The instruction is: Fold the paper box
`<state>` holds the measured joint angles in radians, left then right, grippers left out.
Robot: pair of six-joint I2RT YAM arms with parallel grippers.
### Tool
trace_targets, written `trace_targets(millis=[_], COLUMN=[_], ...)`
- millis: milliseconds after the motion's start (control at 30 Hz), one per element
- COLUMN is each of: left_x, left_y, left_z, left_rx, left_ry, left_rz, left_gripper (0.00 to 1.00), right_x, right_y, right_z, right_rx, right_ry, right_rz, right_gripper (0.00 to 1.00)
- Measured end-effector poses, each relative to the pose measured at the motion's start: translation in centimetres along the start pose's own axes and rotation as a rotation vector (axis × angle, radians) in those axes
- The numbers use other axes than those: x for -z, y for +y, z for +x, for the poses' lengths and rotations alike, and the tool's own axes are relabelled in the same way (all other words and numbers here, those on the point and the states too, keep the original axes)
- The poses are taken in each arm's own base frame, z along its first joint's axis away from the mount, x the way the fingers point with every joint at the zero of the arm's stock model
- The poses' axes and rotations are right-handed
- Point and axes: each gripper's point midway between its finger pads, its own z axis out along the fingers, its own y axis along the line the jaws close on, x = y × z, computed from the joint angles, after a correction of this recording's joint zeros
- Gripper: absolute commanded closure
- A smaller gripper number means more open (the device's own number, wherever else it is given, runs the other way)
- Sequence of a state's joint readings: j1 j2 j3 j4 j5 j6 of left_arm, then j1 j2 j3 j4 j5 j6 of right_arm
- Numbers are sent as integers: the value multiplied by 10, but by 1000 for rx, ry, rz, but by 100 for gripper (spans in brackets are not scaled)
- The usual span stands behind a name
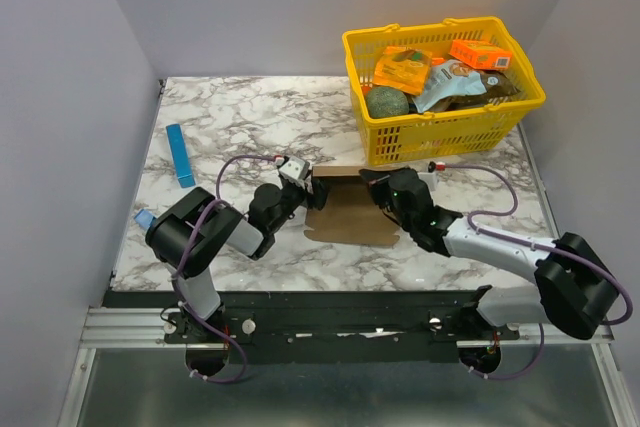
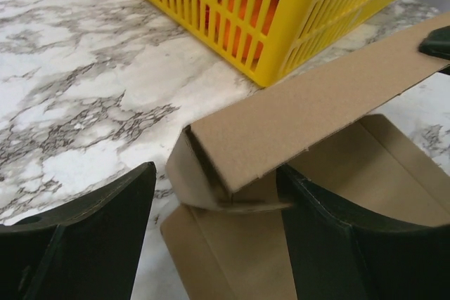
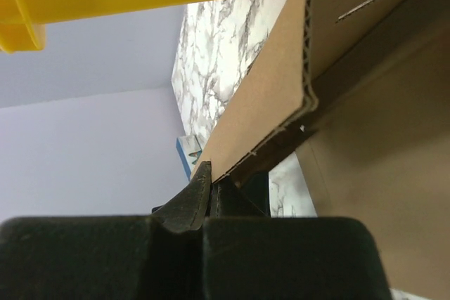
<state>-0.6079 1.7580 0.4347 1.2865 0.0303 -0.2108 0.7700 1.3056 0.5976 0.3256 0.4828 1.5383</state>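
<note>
Jaws: the left gripper (image 2: 214,198) is gaping wide around the folded near corner, not pinching it; the right gripper (image 3: 206,191) is clamping shut on the raised flap's end.
Cardboard: the paper box (image 1: 345,215) is lying between both grippers, one long flap lifted.
Handling: I'm judging it light, stiff across panels, hinging at creases and easily crushed, so I'm favouring flap edges beside a crease.
Table (image 1: 240,107): the marble is looking slick, so I'm expecting the sheet to slide; bare top is showing leftward.
Basket (image 1: 450,137): its yellow wall is standing just beyond the lifted flap, crowding far-side swings.
</note>
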Motion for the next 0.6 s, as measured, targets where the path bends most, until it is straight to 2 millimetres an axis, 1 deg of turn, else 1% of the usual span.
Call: trace_targets(millis=[33, 100, 167, 233, 300, 333, 400, 433, 467, 600], left_x=[0, 0, 0, -1, -2, -3, -4, -4, -4, -3], left_y=[-2, -6, -10, -13, -15, -17, -20, -21, -23, -28], left_z=[-4, -12, -20, -23, -25, -26, -29, -29, -29, -28], left_rx=[0, -2, -5, -8, -9, -9, -10, -9, -7, -1], left_ry=[-10, -33, -54, -62, -66, -69, -75, -75, -75, -70], left_rz=[12, 31, 47, 61, 75, 81, 99, 108, 115, 145], left_gripper=[26, 28, 30, 30, 30, 29, 23, 16, 13, 5], right_x=[1, 3, 6, 6, 5, 5, 5, 4, 4, 1], right_y=[3, 4, -2, -8, -10, -11, -12, -13, -13, -12], right_z=[-1, -5, -8, -12, -14, -15, -17, -18, -18, -18], right_rx=[-4, -10, -18, -24, -37, -43, -51, -56, -60, -70], right_ry=[6, 20, 31, 33, 37, 39, 39, 38, 38, 39], right_rz=[12, 34, 65, 97, 116, 121, 131, 134, 136, 141], right_gripper=[99, 99, 99, 99, 100, 99, 99, 99, 99, 99])
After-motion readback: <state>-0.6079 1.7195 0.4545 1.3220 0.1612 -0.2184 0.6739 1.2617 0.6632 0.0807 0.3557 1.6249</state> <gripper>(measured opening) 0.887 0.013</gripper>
